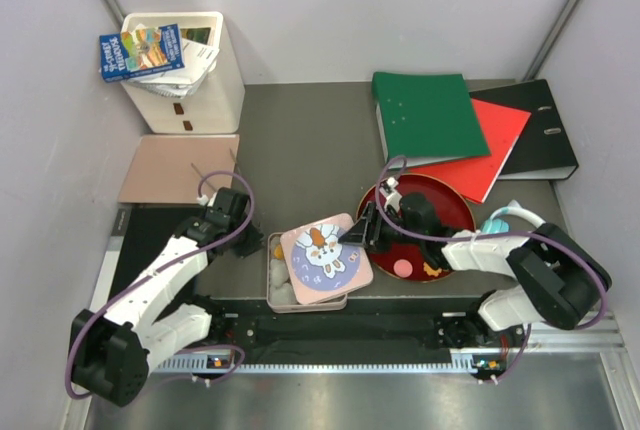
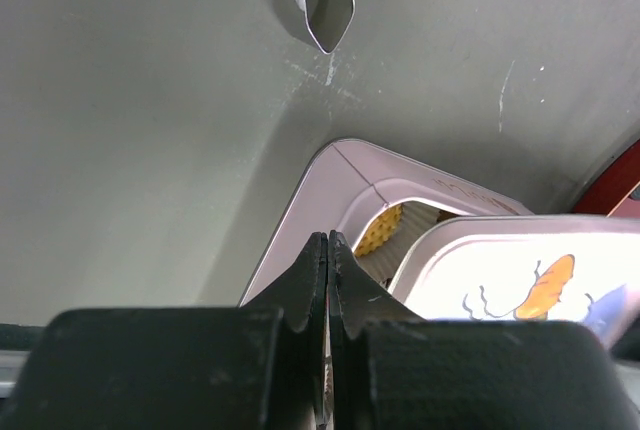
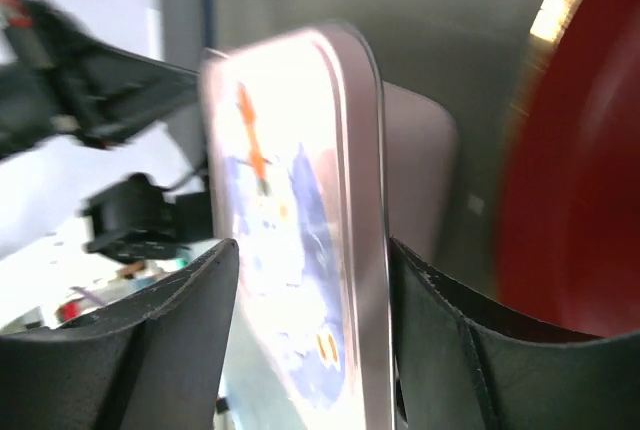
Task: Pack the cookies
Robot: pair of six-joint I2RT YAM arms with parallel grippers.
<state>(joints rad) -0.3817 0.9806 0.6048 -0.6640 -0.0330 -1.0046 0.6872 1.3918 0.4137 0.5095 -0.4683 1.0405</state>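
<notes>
A pink lid (image 1: pixel 325 260) with a rabbit picture lies askew over a pink tin (image 1: pixel 272 285) at the table's front. My right gripper (image 1: pixel 357 235) is open around the lid's right edge; in the right wrist view my right gripper (image 3: pixel 312 250) has the lid (image 3: pixel 290 150) between its jaws, with the tin (image 3: pixel 420 160) behind. My left gripper (image 1: pixel 250 248) is shut and empty just left of the tin. The left wrist view shows my left gripper (image 2: pixel 328 240), the tin's corner (image 2: pixel 320 175) and an orange cookie (image 2: pixel 381 231) in a paper cup inside. A pink cookie (image 1: pixel 402 267) and an orange cookie (image 1: pixel 435 270) lie on the red plate (image 1: pixel 450 212).
A white bin (image 1: pixel 190 70) with booklets stands at the back left, with a tan folder (image 1: pixel 180 165) beside it. Green (image 1: pixel 425 110) and red (image 1: pixel 495 150) folders and a black binder (image 1: pixel 545 130) lie at the back right. Turquoise headphones (image 1: pixel 500 220) sit right of the plate.
</notes>
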